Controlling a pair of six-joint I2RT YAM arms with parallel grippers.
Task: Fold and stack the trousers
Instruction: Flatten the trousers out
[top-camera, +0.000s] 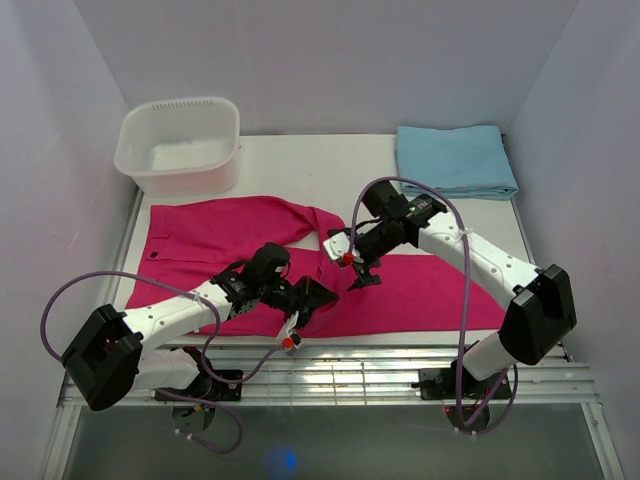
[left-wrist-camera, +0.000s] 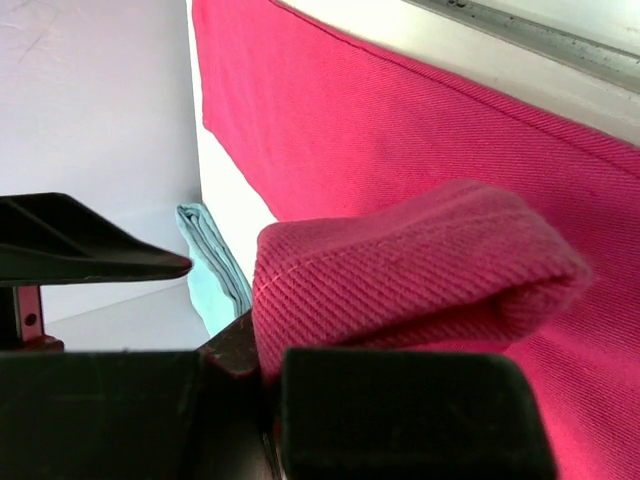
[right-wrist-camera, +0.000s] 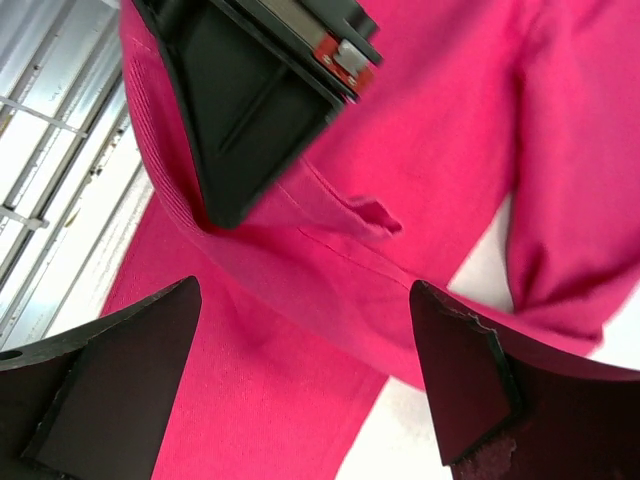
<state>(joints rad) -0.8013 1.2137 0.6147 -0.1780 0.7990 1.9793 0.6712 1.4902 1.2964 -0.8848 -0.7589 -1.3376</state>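
Note:
The magenta-pink trousers (top-camera: 210, 235) lie spread across the table from the left side to the right. My left gripper (top-camera: 312, 298) sits low over their middle. In the left wrist view it (left-wrist-camera: 265, 390) is shut on a raised fold of the trousers (left-wrist-camera: 400, 270). My right gripper (top-camera: 357, 268) hovers just to the right of it, above the cloth. In the right wrist view its fingers (right-wrist-camera: 110, 370) stand wide apart and empty over the trousers (right-wrist-camera: 430, 120). The left gripper (right-wrist-camera: 250, 100) shows at the top of that view, touching the fabric.
A white plastic tub (top-camera: 180, 145) stands at the back left. A folded light blue cloth (top-camera: 455, 160) lies at the back right and shows in the left wrist view (left-wrist-camera: 210, 260). A slatted grille (top-camera: 380, 370) runs along the near edge. White walls enclose the table.

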